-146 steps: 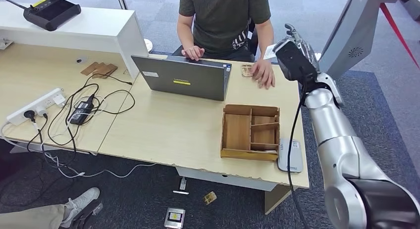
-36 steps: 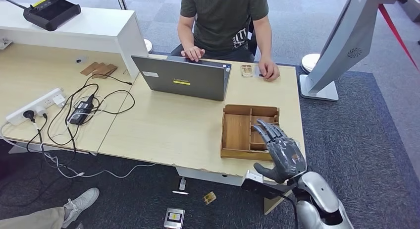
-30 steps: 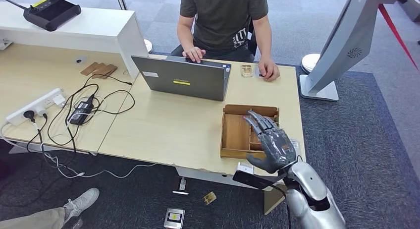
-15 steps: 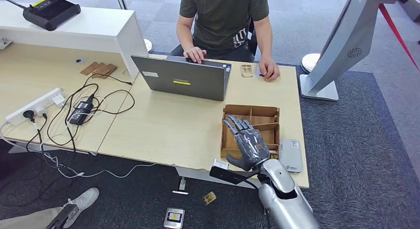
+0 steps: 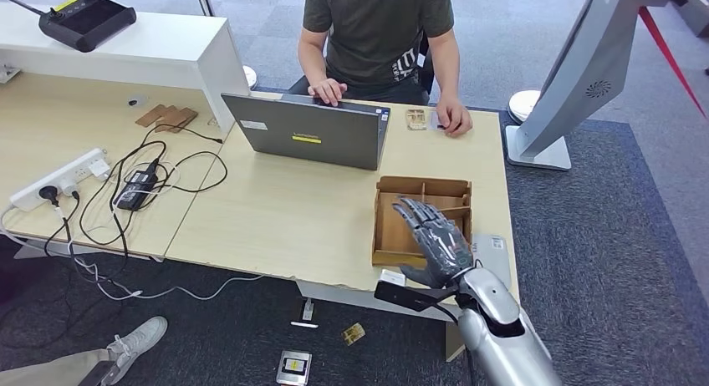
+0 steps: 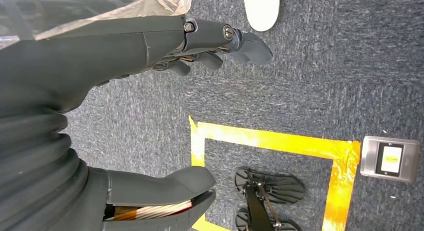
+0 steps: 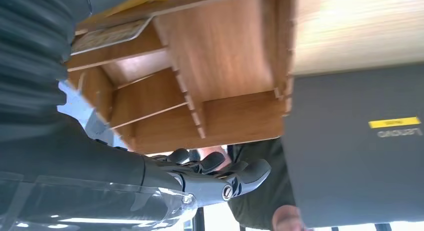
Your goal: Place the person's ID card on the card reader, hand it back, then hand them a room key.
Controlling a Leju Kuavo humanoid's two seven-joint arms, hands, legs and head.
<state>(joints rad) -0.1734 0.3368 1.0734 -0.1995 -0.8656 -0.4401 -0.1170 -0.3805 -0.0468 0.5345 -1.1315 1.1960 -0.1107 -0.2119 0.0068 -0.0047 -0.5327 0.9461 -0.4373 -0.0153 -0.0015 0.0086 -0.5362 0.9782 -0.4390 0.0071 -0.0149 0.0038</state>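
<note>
- above the wooden tray (image 5: 422, 190) on the tabletop (image 5: 284, 219), the right hand (image 5: 435, 242) hovers — fingers (image 5: 418, 215) spread, holding nothing.
- the card reader (image 5: 493, 254) lies just beside the tray, next to that hand.
- far across, a card (image 5: 416, 119) sits by the person's hand (image 5: 453, 119).
- the left hand (image 6: 150, 46) hangs over the floor, fingers apart, holding nothing.

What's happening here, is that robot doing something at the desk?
The robot's right hand hovers, fingers spread and holding nothing, over a wooden compartment tray near the desk's front edge, with a grey card reader just beside it. Across the desk a person sits at a laptop, one hand resting near a small card. The left hand hangs over the carpet.
</note>
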